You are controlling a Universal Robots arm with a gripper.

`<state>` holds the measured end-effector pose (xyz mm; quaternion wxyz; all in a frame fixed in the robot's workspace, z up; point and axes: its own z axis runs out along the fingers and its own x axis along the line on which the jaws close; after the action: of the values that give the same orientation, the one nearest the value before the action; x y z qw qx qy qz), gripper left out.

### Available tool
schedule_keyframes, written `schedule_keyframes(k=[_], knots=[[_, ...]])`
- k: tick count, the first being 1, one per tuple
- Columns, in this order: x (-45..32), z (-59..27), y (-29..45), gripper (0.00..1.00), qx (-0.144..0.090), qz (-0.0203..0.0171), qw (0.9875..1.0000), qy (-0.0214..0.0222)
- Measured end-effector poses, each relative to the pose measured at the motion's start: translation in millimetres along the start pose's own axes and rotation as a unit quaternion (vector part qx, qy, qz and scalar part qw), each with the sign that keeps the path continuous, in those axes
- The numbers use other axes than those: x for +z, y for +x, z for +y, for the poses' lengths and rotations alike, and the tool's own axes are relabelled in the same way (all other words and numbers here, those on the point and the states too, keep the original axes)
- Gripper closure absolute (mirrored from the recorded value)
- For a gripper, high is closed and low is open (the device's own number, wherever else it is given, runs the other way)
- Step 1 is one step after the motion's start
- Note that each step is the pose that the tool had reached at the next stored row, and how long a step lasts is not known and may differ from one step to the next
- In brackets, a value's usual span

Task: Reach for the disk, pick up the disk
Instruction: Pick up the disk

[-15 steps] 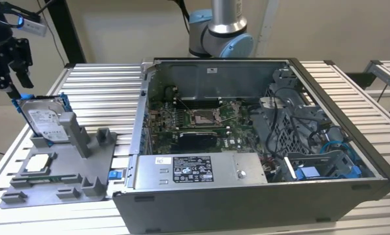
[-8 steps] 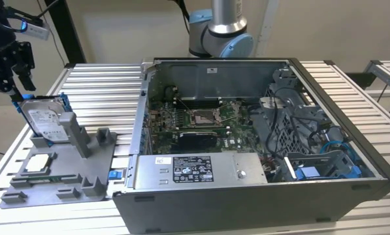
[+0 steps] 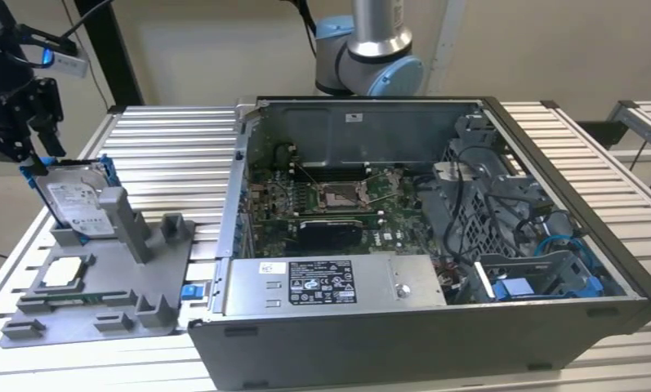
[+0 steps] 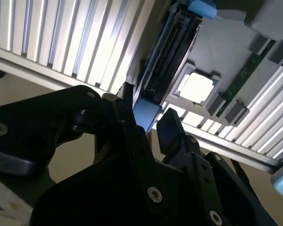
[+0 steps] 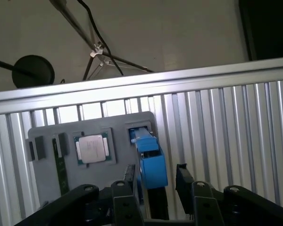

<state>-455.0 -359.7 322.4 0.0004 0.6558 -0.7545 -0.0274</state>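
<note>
- The black two-finger gripper [image 3: 40,159] hangs over the exterior view's left end of the aluminium slat table [image 3: 172,147], directly above the flat silver-grey metal disk [image 3: 74,204].
- Its jaws are apart, one on each side of the disk's top edge, and they grip nothing.
- In both wrist views the blue plastic rail [image 5: 151,165] of the disk sits between the two black fingers [image 5: 181,176]. A narrow gap shows between the rail and one finger.
- The disk stands upright on its edge in a slot of the grey plastic fixture tray [image 3: 151,282].
- A tall grey post [image 3: 123,216] of the tray stands just beside the disk, on the exterior view's right of it, lower than the top edge where the fingers are.
- The white printed label [image 3: 80,214] on the disk's face is too small to read.
- A small square silver processor chip [image 3: 66,273] lies flat in a pocket of the same tray, near the disk.
- A narrow green memory strip [image 5: 61,165] lies in the tray beside the chip.
- A large open dark-grey metal computer case [image 3: 412,351] stands just beside the tray, on the exterior view's right.
- Inside the case are a green motherboard [image 3: 336,204] and a silver power supply box [image 3: 412,282]. The box carries a black label [image 3: 319,282] with white print that is too small to read.
- A small white sticker [image 3: 354,116] is on the back wall of the case.
- The grey and light-blue arm joint [image 3: 369,61] rises behind the case.
- In the first wrist view, a black round stand base [image 5: 33,70] and thin tripod legs [image 5: 99,52] are on the floor beyond the table edge.
</note>
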Motion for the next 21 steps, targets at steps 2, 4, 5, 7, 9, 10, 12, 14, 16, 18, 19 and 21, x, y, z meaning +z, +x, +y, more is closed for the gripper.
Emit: schedule_keyframes(k=[2, 4, 5, 7, 9, 10, 12, 14, 16, 18, 19, 21], knots=[[5.5, -0.2, 0.2, 0.00, -0.002, -0.0002, 1.0000, -0.0001], [9.1, -0.4, 0.4, 0.00, -0.004, -0.0003, 1.0000, -0.0002], [10.9, -0.5, 0.5, 0.00, -0.005, -0.0004, 1.0000, -0.0003], [14.5, -0.7, 0.8, 0.00, -0.008, -0.0005, 1.0000, -0.0004], [18.1, -0.9, 1.3, 0.00, -0.010, -0.0006, 0.9999, -0.0004], [20.0, -1.0, 1.5, 0.00, -0.011, -0.0005, 0.9999, -0.0005], [23.5, -1.2, 2.0, 0.00, -0.014, -0.0005, 0.9999, -0.0007], [27.2, -1.4, 2.6, 0.00, -0.017, -0.0004, 0.9999, -0.0007], [30.8, -1.6, 3.2, 0.00, -0.020, -0.0003, 0.9998, -0.0008], [34.4, -1.8, 3.8, 0.00, -0.022, -0.0002, 0.9998, -0.0007], [36.3, -1.9, 4.1, 0.00, -0.023, -0.0002, 0.9997, -0.0006], [39.8, -2.1, 4.5, 0.00, -0.025, -0.0002, 0.9997, -0.0002]])
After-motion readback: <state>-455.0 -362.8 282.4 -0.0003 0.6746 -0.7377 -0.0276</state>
